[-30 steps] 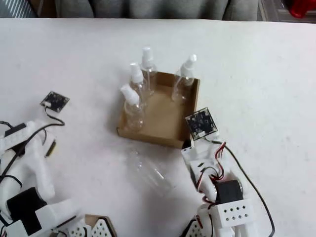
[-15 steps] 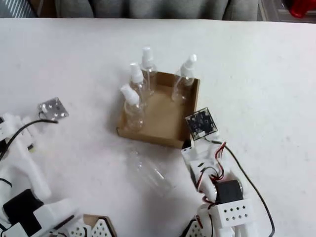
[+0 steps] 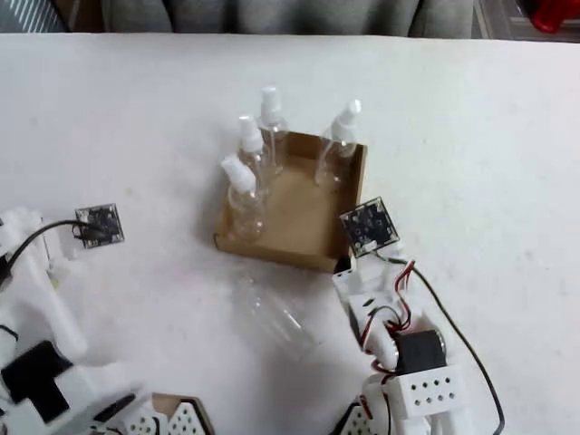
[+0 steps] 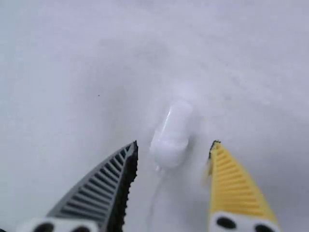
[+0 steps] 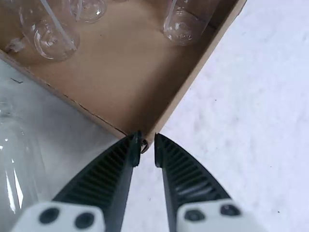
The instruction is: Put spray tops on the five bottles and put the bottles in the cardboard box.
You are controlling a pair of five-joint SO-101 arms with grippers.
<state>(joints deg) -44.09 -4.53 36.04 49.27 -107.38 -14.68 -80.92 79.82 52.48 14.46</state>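
Note:
The cardboard box (image 3: 294, 213) sits mid-table and holds several clear bottles with white spray tops, one of them (image 3: 245, 201) at its near left. An uncapped clear bottle (image 3: 272, 317) lies on the table just in front of the box. A loose white spray top (image 4: 171, 131) lies on the table between the fingers of my open left gripper (image 4: 174, 145), which hangs low over the table's left side. My right gripper (image 5: 146, 141) is shut on the near right corner of the cardboard box (image 5: 125, 82), with the uncapped bottle (image 5: 14, 164) beside it.
A small brown cardboard piece (image 3: 181, 412) lies at the near edge between the arm bases. A red object (image 3: 555, 13) stands beyond the table's far right corner. White table (image 3: 471, 136) stretches right of and behind the box.
My left arm has swung back toward the near left and come down over the spray top. The right arm, box and bottles have not moved.

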